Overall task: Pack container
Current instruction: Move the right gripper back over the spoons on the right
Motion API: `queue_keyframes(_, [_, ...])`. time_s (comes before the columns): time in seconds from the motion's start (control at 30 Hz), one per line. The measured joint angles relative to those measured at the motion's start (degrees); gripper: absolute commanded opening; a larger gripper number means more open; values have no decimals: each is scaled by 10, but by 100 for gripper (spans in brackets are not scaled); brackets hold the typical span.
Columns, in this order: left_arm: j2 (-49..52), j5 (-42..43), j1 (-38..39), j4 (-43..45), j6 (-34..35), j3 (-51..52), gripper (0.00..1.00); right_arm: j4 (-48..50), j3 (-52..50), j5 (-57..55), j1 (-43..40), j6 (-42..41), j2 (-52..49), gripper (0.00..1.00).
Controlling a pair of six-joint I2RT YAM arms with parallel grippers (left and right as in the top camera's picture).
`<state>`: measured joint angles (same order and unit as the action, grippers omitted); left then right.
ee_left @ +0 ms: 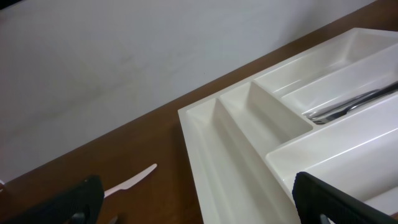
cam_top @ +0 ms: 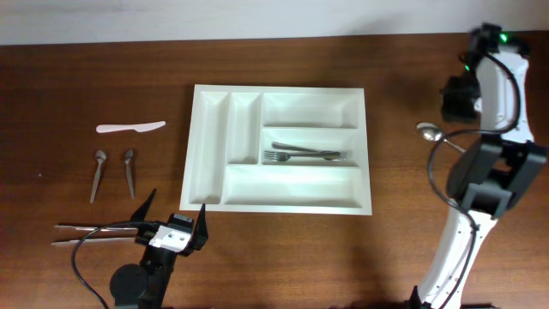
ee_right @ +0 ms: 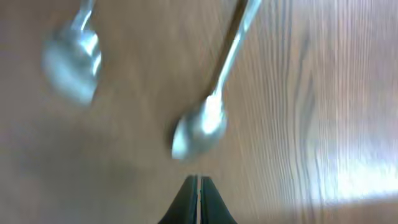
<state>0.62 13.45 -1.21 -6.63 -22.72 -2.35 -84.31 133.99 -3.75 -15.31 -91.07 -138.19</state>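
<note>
The white cutlery tray [cam_top: 292, 185] lies mid-table, with metal forks [cam_top: 305, 154] in its middle wide compartment. The other compartments look bare. My left gripper [cam_top: 174, 211] is open and empty, near the tray's front left corner. In the left wrist view its fingers [ee_left: 205, 208] frame the tray's left edge [ee_left: 205, 143] and a white plastic knife [ee_left: 130, 182]. My right gripper [cam_top: 453, 101] is at the far right. In the right wrist view it is shut and empty [ee_right: 199, 182], just short of a metal spoon [ee_right: 199, 127].
The white plastic knife [cam_top: 130, 128] and two small spoons [cam_top: 98, 174] [cam_top: 129, 170] lie left of the tray. Two long thin metal pieces [cam_top: 94, 230] lie by the left arm. A spoon [cam_top: 429, 131] lies at the right. A second spoon [ee_right: 71, 59] shows in the right wrist view.
</note>
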Motion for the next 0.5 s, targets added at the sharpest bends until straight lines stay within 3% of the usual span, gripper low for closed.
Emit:
queue_keyframes(0.07, [0,0,0,0,0,0,99,-22,41,-6,34,3,2,11])
queue_keyframes(0.1, [0,0,0,0,0,0,99,-25,51,-11,46,3,3,27])
queue_keyframes(0.2, [0,0,0,0,0,0,99,-27,71,-30,87,-6,7,49])
queue_keyframes(0.33, [0,0,0,0,0,0,99,-31,66,-44,96,-26,8,58])
queue_keyframes(0.5, [0,0,0,0,0,0,99,-31,44,-53,43,-53,8,57])
